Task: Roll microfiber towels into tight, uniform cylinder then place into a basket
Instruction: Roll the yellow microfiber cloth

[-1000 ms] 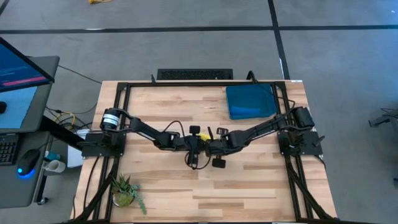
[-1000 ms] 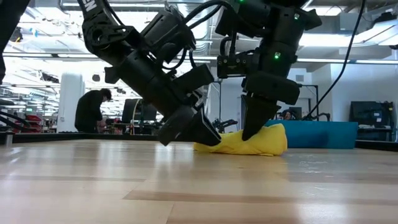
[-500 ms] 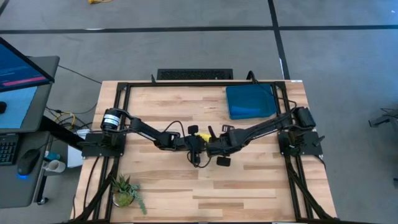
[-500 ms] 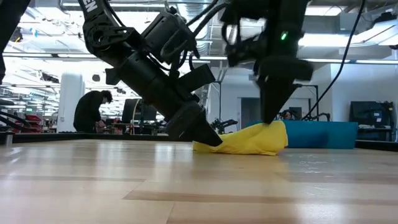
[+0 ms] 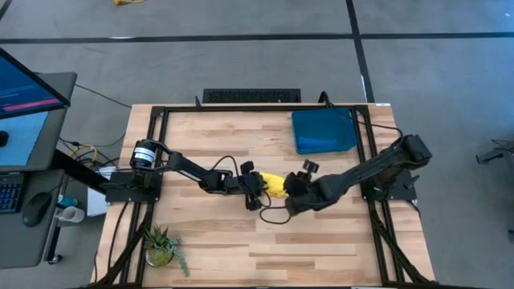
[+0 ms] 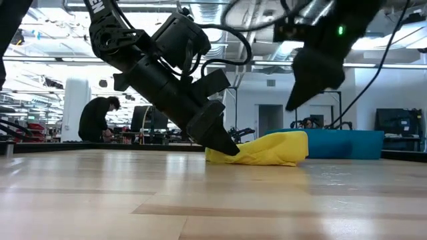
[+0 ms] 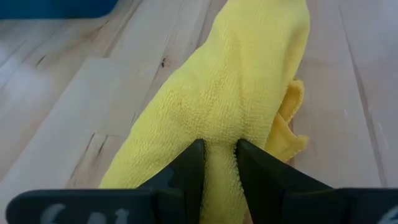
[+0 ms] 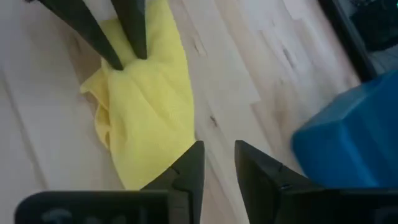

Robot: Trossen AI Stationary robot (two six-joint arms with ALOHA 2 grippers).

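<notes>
Crumpled fuzzy yellow towel [image 7: 230, 118], pinched by left hand [image 7: 219, 163]

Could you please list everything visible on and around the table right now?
yellow towel: one, bright yellow, bunched at the table's middle, one end pinched by the left pincer
basket: one, dark teal-blue, at the table's far right corner
table: one, light wood with a black frame
plant: one, green, near left corner of the table
monitor: one, blue screen, left of the table
keyboard: one, black, on the desk left of the table
person: one, dark clothing, in the room behind
left pincer: one, dark, shut on the yellow towel
right pincer: one, dark, lifted above the table, holding nothing
</notes>
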